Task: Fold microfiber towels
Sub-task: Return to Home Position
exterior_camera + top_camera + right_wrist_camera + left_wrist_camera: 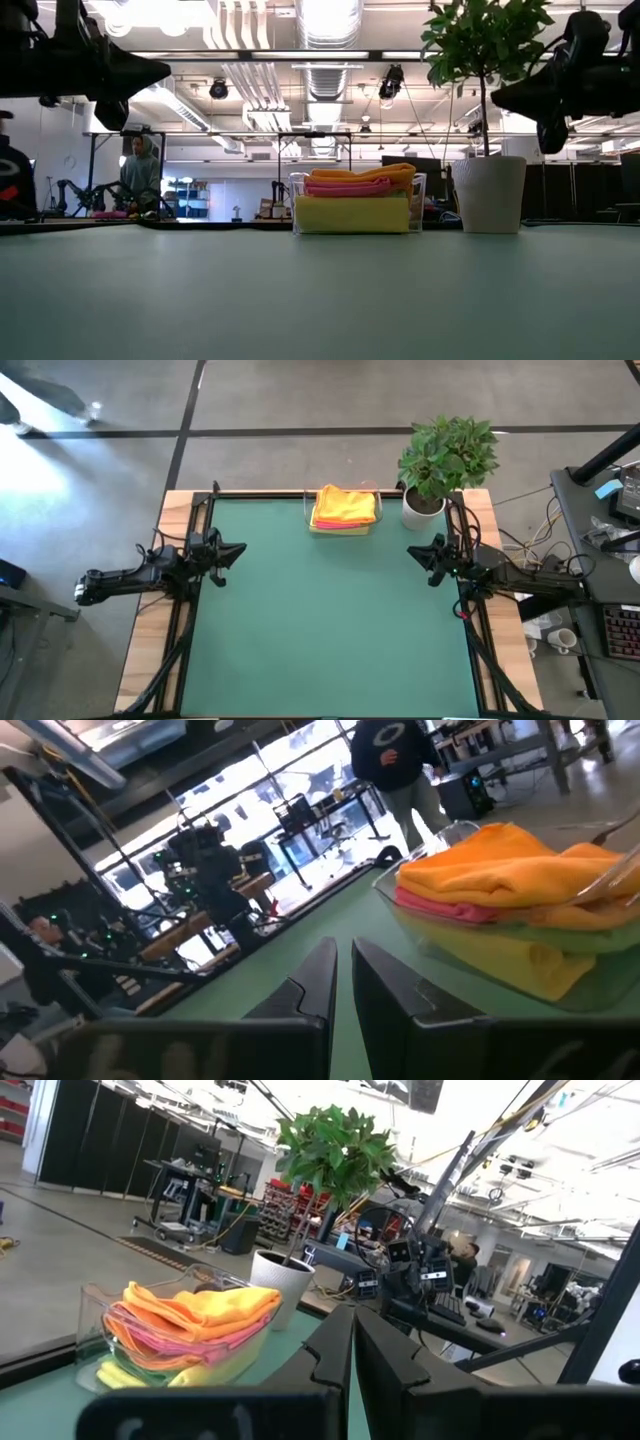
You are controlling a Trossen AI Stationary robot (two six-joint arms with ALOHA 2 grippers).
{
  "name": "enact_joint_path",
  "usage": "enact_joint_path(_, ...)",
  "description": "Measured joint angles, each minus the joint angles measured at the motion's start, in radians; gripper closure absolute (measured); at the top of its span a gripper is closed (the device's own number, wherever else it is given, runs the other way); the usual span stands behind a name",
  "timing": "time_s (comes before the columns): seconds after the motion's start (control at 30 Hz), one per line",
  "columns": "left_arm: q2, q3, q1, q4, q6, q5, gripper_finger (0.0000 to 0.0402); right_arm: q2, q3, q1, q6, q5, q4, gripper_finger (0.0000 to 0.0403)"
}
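1. The microfiber towels (345, 506) lie folded in a stack inside a transparent bin (297, 188) at the middle of the table's far edge.
2. From the low view, the stack shows yellow at the bottom, pink above it and orange on top.
3. The bin stands on the green mat (330, 630), which covers most of the table (150, 630).
4. A leafy plant (447, 452) in a white pot (422, 510) stands at the far right corner, just beside the bin and not touching it.
5. The left gripper (238, 549) hovers above the table's left edge, pointing inward. Its fingers are pressed together on nothing.
6. The right gripper (413, 552) hovers above the right edge, facing the left one across the mat. Its fingers are likewise closed and empty.
7. Both grippers are well apart from the bin.
8. A person in a hooded top (141, 170) stands in the room beyond the table.
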Motion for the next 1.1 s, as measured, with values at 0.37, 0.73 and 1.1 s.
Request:
enact_joint_path(0.37, 0.035, -0.001, 0.000, 0.000, 0.212, -0.004, 0.0400, 0.021, 0.000, 0.000, -0.044, 0.006, -0.014, 0.0374)
enact_joint_path(0.73, 0.038, -0.001, 0.000, 0.000, 0.211, -0.004, 0.0400, 0.061, 0.000, 0.000, -0.044, 0.008, -0.015, 0.0374)
enact_joint_path(1.1, 0.040, -0.001, 0.000, 0.001, 0.210, -0.004, 0.0400, 0.060, 0.000, 0.000, -0.044, 0.008, -0.016, 0.0374)
